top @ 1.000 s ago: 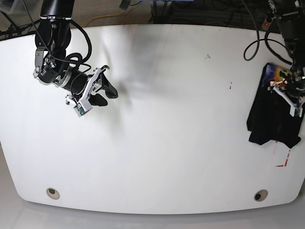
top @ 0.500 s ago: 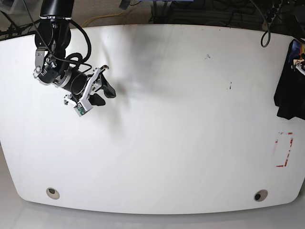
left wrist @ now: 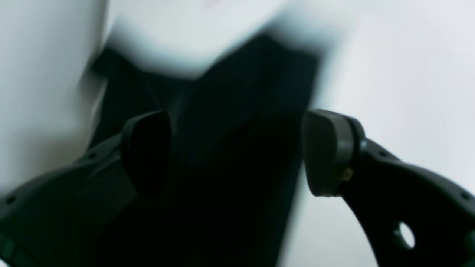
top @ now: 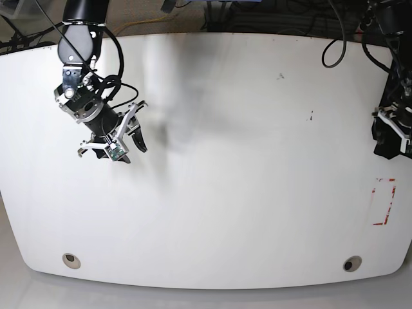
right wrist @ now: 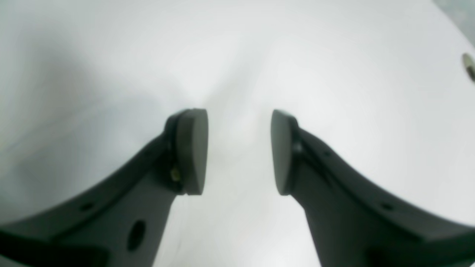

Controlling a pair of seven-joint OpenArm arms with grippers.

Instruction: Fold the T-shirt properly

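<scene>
The T-shirt point(top: 386, 143) shows as a small black bundle at the table's right edge, partly cut off by the base view. My left gripper point(top: 394, 125) is right over it. In the left wrist view its jaws stand wide apart, and the blurred black cloth point(left wrist: 237, 92) fills the space between the fingers point(left wrist: 326, 152). I cannot tell whether they press on it. My right gripper point(top: 132, 152) hovers over bare table at the far left, open with nothing between its fingers point(right wrist: 191, 152).
A red tape outline point(top: 384, 201) marks the white table point(top: 225, 193) near its right edge. Two round holes point(top: 71, 260) point(top: 351, 263) sit near the front edge. Cables lie behind the table's back edge.
The T-shirt and my left gripper slid right to the table's edge, so less cloth shows. My right gripper turned to point more toward the front edge.
</scene>
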